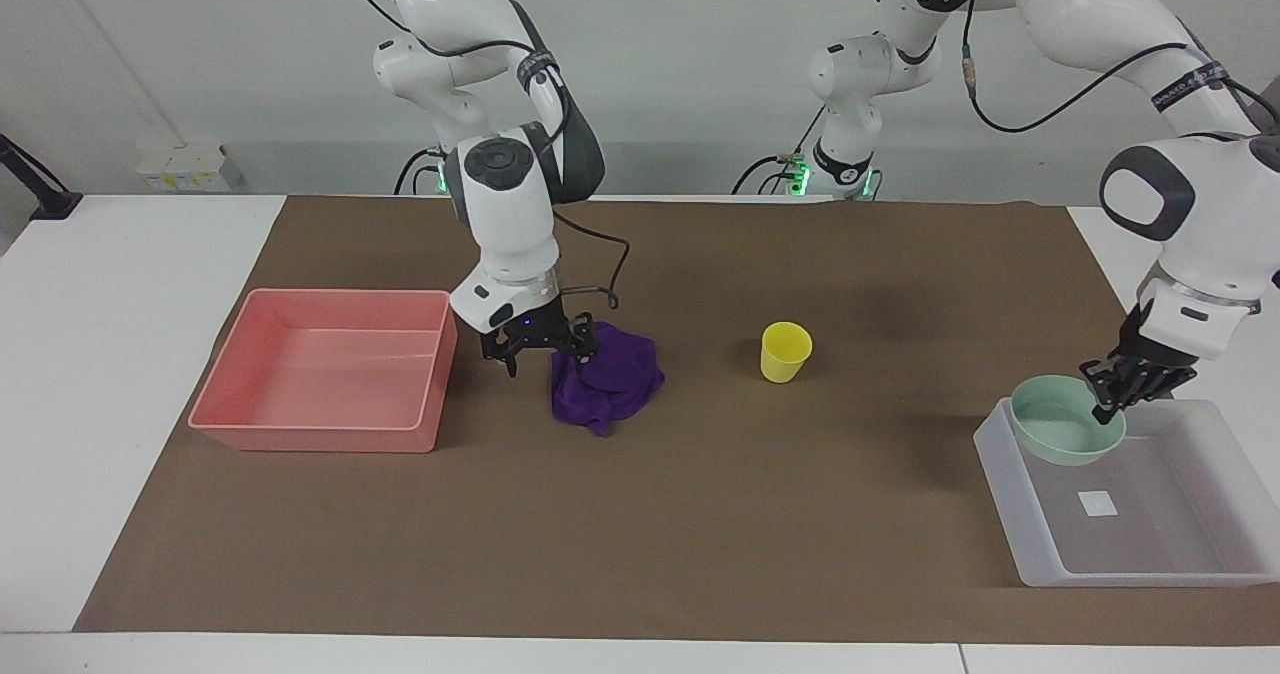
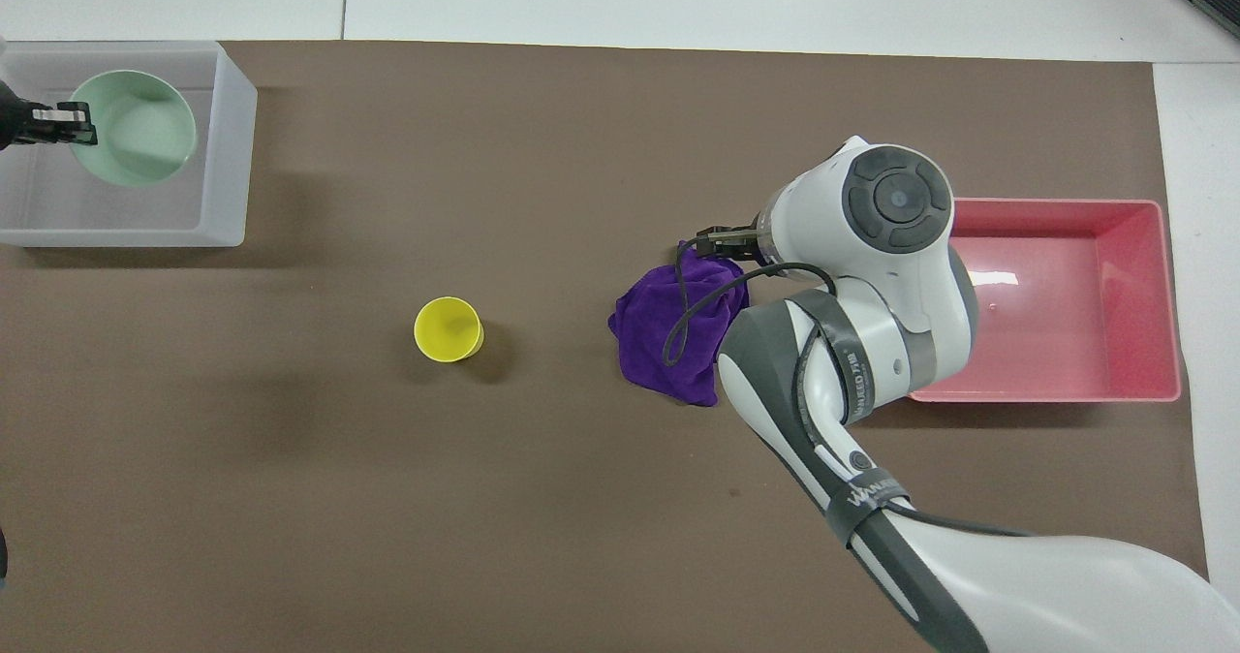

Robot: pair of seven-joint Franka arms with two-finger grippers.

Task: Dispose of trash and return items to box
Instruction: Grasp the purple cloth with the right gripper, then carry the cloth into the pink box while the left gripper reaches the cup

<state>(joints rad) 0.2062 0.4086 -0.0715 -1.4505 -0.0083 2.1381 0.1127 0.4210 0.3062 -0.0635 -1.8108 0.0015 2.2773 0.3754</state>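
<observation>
The purple cloth (image 1: 615, 379) lies rumpled at the middle of the mat (image 2: 678, 348). My right gripper (image 1: 549, 363) is open and low over the cloth's edge that is toward the pink tray; in the overhead view the arm hides most of it. The yellow cup (image 1: 785, 352) stands upright on the mat (image 2: 448, 328). My left gripper (image 1: 1108, 402) is shut on the rim of the mint-green bowl (image 1: 1062, 439) and holds it just above the translucent box (image 1: 1150, 539). The overhead view shows the left gripper (image 2: 60, 122), the bowl (image 2: 136, 130) and the box (image 2: 228, 149).
A pink rectangular tray (image 1: 320, 436) stands toward the right arm's end of the table (image 2: 1066, 387). The white label (image 1: 1097, 503) shows on the box floor. The brown mat (image 1: 700, 534) covers the table's middle.
</observation>
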